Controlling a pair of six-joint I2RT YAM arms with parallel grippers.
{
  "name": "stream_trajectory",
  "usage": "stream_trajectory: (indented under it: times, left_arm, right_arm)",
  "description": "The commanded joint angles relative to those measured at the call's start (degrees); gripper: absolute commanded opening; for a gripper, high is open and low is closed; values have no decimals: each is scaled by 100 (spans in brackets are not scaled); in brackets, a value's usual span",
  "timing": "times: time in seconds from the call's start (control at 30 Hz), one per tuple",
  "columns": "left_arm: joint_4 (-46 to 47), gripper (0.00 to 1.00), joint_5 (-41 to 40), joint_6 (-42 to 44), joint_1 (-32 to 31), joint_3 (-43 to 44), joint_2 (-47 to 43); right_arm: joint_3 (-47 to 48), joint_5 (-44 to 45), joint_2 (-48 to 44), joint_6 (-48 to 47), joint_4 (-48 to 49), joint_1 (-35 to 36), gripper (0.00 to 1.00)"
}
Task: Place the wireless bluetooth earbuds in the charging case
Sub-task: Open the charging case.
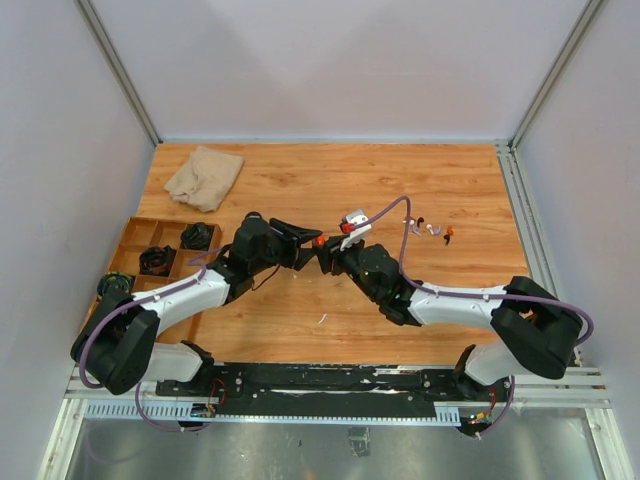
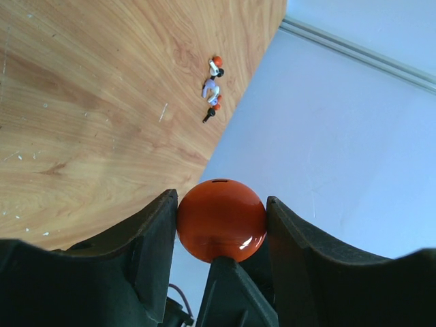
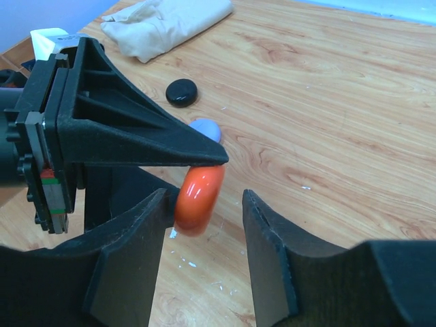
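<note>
The earbuds (image 1: 432, 230) lie loose on the table (image 1: 400, 190) toward its far right side, well apart from both arms. From the left wrist they (image 2: 213, 88) form a short ragged row running up and down the view, in red, lilac-white and black, too small to tell which way any stem points. The red case (image 2: 221, 219) is near mid-table, pinched across its rim by the left gripper (image 2: 221, 204), round face to that camera with a thin dark slot at the top edge. From the right wrist the same case (image 3: 199, 197) shows edge-on, its long axis nearly upright and leaning a little (it seems to hang clear of the wood). The right gripper (image 3: 204, 204) is spread wide around it, one finger just beside it, the other apart. The case's lid is shut. Behind the left gripper's finger a lilac puck (image 3: 206, 128) is half hidden; a black puck (image 3: 182, 92) lies beyond it, then a cloth (image 3: 163, 20), cut off at the top. A tray (image 1: 150, 245) sits at the left edge.
</note>
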Motion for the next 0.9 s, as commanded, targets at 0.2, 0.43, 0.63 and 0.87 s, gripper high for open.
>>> stream_trajectory:
  times: [0.2, 0.43, 0.63, 0.87]
  left_arm:
    - [268, 12, 11, -175, -60, -133, -105]
    - [272, 17, 37, -135, -85, -148, -166]
    - [586, 31, 180, 55, -84, -290, -133]
    - [728, 49, 459, 1065, -38, -185, 36]
  right_arm:
    - [128, 176, 17, 64, 107, 125, 39]
    - [147, 188, -61, 75, -36, 126, 17]
    - [192, 141, -374, -261, -348, 125, 3]
    - [331, -453, -930, -761, -1193, -10, 1]
